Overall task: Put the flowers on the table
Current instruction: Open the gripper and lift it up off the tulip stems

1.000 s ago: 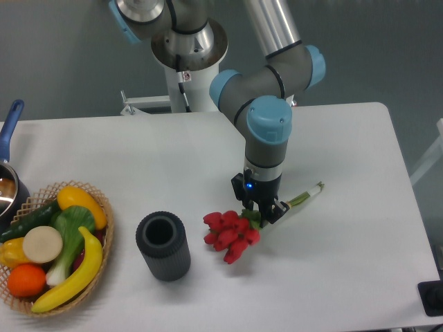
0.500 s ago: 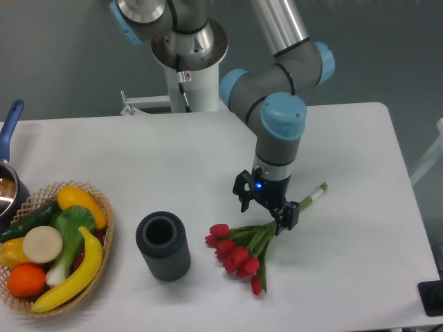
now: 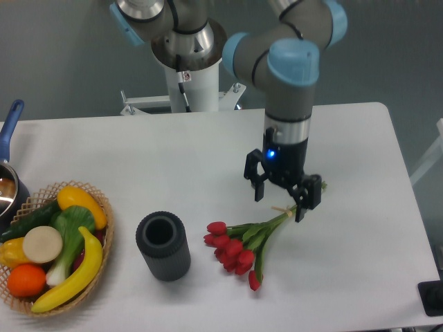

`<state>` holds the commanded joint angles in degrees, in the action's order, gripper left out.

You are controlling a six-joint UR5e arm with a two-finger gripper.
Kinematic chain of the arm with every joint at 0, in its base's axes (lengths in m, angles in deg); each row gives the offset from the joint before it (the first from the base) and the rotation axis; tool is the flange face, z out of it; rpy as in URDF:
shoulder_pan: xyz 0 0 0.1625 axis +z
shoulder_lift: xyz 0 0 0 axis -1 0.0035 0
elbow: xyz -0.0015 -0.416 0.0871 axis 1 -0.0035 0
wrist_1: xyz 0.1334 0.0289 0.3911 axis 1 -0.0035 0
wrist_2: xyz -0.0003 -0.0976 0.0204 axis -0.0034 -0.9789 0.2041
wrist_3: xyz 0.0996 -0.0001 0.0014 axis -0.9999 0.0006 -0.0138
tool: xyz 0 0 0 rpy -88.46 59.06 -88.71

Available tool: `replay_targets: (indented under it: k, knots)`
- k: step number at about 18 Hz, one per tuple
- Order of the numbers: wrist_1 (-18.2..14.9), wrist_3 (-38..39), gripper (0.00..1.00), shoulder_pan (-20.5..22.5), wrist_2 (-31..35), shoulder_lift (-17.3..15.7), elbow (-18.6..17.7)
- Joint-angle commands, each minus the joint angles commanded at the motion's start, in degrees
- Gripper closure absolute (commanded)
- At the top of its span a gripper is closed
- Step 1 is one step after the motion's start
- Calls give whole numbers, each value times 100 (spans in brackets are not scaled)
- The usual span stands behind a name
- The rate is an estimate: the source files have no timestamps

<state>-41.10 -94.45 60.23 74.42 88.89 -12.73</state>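
— what do you see?
— one white table (image 3: 360, 138), one basket (image 3: 104, 228) of produce, one dark vase (image 3: 163, 245), one bunch of flowers (image 3: 239, 245) lying flat on the table.
— and your gripper (image 3: 282, 197)?
— my jaws are spread, holding nothing, above the stems.

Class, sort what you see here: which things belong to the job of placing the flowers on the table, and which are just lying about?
Part of the job:
- flowers, lying on the table
- table
- gripper, fingers open above the stems

Just lying about:
- vase
- basket of fruit and vegetables
- pot at the left edge
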Motion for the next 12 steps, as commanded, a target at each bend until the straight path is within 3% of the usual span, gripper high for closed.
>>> replay_targets:
  k: [6, 8, 12]
  knots:
    - [-1354, -1282, 0, 404, -17, -88, 616]
    - [-1540, -1634, 0, 545, -26, -132, 660]
    - [-1558, -1891, 0, 668, -123, -176, 616]
